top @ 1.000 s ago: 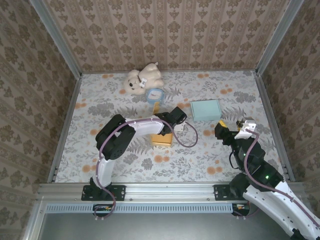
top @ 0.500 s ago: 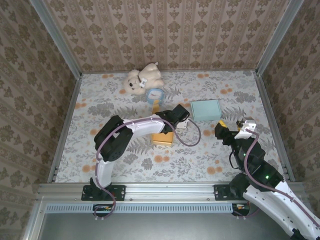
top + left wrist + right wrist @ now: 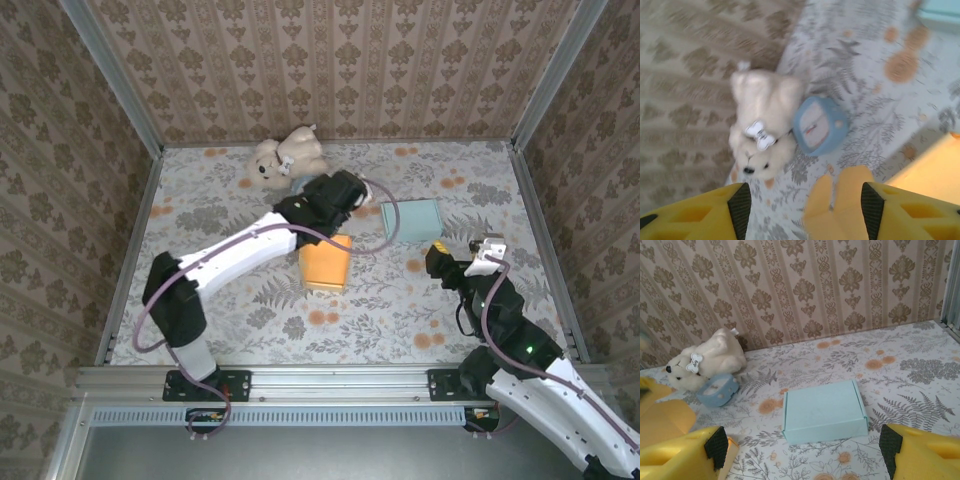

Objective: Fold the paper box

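The orange paper box (image 3: 325,262) sits near the middle of the tabletop (image 3: 190,215), its flaps standing open toward the far edge. The left tool (image 3: 804,202) hangs over those flaps with its fingers spread wide, gripping nothing. Just past it, near the far edge, a blue clock (image 3: 817,125) lies touching a white teddy bear (image 3: 762,132). A closed light-blue box (image 3: 822,412) lies between the paper box and the right edge, apart from both. The right tool (image 3: 802,444) hovers on its near side, also spread and empty. Bare tabletop runs along the left and near edges and in the far right corner.
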{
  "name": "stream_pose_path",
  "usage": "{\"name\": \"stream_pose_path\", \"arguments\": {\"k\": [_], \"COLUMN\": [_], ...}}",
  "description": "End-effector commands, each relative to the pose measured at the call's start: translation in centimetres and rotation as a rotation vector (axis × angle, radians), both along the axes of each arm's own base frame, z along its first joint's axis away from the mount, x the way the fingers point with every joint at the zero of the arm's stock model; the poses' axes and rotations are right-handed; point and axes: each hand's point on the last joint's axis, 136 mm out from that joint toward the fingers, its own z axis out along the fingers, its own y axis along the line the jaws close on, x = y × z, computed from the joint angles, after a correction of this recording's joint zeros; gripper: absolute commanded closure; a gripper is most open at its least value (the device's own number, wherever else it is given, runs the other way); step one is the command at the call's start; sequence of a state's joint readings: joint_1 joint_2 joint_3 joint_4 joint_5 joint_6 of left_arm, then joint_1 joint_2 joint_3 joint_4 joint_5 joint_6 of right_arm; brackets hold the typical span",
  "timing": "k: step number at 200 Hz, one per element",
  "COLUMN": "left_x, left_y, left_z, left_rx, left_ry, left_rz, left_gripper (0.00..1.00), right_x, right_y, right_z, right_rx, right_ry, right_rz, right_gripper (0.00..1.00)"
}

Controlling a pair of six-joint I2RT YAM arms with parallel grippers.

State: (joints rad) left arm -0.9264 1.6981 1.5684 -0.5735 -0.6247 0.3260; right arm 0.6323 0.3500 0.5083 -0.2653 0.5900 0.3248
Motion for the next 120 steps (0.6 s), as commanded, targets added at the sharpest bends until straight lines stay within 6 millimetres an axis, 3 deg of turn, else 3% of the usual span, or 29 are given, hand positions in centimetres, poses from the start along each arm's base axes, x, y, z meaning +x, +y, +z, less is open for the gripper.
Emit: {"name": "stream_pose_path", "arguments": {"k": [1,27,54,120], "left_x": [-1.9,-3.8,-5.7,-6.8], "left_y": [5.0,5.8,4.7,5.6], "left_z": [-0.3,-2.1,-2.9,-5.6], "left_rx": [-0.247,-0.424,-0.547,-0.53], "left_ry": [0.177,0.344,0.439,0.476], "left_rz": [0.299,0.35,0.301,0.32], "left_gripper": [0.3,0.23,0.22,0.25], "right_x": [0.3,0.5,0.8,2.1], "right_y": [0.4,0.7,1.0,2.9], "right_z": [-0.1,-0.3,-0.7,-2.3], "right_rx": [0.018,0.012,0.004,-0.05], "right_ry": [-0.001,0.012,0.026,0.111], "right_rz": [0.011,0.018,0.028,0.078], "right_gripper": [0.18,0.18,0.17,0.18]}}
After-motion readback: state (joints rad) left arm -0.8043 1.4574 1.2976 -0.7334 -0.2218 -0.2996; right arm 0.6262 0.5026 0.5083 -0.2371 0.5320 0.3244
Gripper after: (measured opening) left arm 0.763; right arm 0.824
